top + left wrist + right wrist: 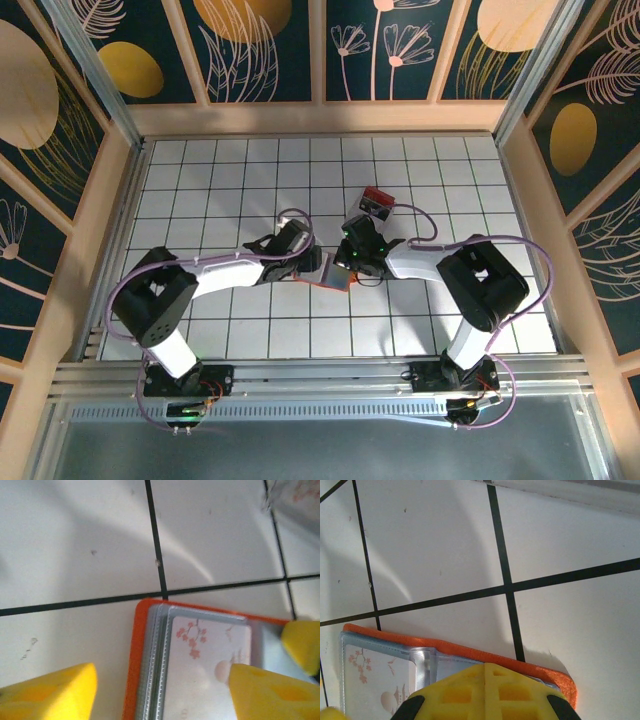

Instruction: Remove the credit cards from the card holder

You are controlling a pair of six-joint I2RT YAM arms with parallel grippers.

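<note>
The card holder [336,276] lies open on the tiled floor between my two grippers, orange-rimmed with clear sleeves inside. A white credit card [210,665] printed with pink blossoms sits in the top sleeve of the card holder [133,670]. My left gripper [160,695] is open: one yellow finger hangs over bare tile left of the holder, the other over the card's right part. My right gripper [485,669] is shut, its joined fingertips resting on the right half of the card holder [470,653], beside the card [370,680]. One right gripper fingertip [302,642] shows at the holder's right edge.
A clear box [377,203] with red and black contents stands about one tile behind the right gripper. White tiles with black grout stretch out on all sides, bounded by wooden walls [120,190]. Both arms [230,270] reach in toward the middle.
</note>
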